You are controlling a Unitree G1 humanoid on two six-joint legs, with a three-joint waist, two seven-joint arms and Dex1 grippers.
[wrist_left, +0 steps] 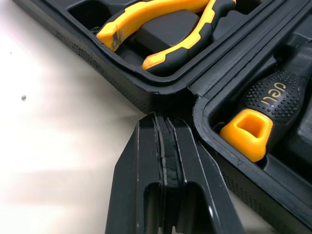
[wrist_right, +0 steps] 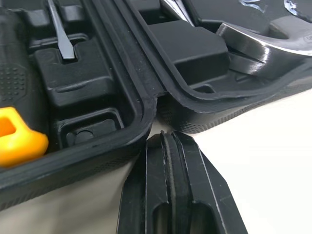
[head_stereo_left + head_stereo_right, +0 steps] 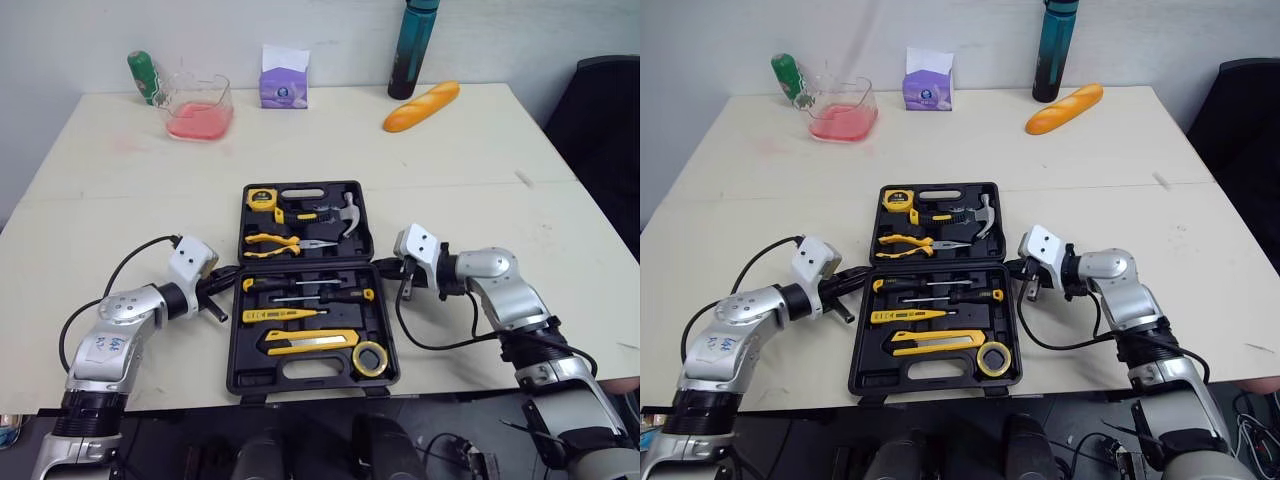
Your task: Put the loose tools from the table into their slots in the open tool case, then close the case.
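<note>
The black tool case [image 3: 305,263] lies open flat in the middle of the table. Its far half holds a tape measure [image 3: 261,198], pliers [image 3: 285,242] and a hammer [image 3: 345,213]. Its near half holds screwdrivers [image 3: 300,285], a yellow utility knife [image 3: 310,341] and a tape roll [image 3: 370,357]. My left gripper [image 3: 233,275] is shut, its tips at the hinge notch on the case's left side [image 1: 163,119], close to the pliers handles [image 1: 165,14]. My right gripper [image 3: 380,266] is shut, with its tips at the hinge notch on the right side [image 2: 168,136], by the hammer head [image 2: 263,44].
Along the table's far edge stand a green bottle [image 3: 145,77], a clear container of pink liquid [image 3: 198,108], a purple tissue box [image 3: 284,78] and a teal bottle [image 3: 413,48]. A bread loaf [image 3: 421,106] lies nearby. A dark chair [image 3: 600,130] stands at the right.
</note>
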